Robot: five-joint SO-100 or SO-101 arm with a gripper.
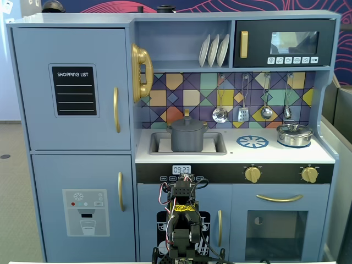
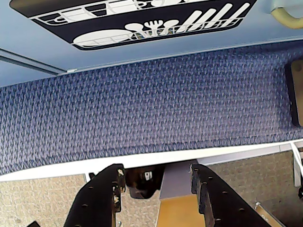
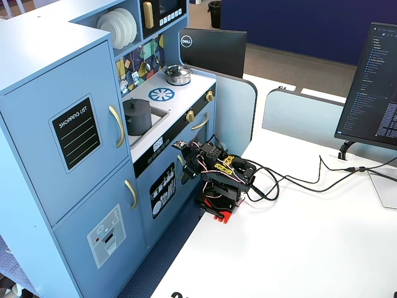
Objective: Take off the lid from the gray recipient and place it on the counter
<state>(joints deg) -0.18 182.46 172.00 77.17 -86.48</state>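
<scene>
Arm folded low on the white desk in front of the toy kitchen, gripper (image 2: 158, 189) jaws set apart and empty in the wrist view, looking down at blue carpet and the desk edge, well apart from the pot. The gray recipient (image 1: 187, 138) sits in the recessed sink at the left part of the counter (image 1: 286, 155) in a fixed view, with the lid (image 1: 187, 124) on top, seated flat, small central knob up. Lid looks like light, stiff toy metal or plastic, matte so likely not too slippery; the knob is the only sensible grip, pinch from above, and it is small so centering matters. Pot is probably light too and may lift with the lid if it binds. Room: shelf and hanging utensils (image 1: 243, 110) overhead limit lift height, sink walls hem the pot. Bare counter lies right of the sink around the burner circle (image 1: 252, 142); silver pot (image 1: 294, 135) takes the far right corner.
</scene>
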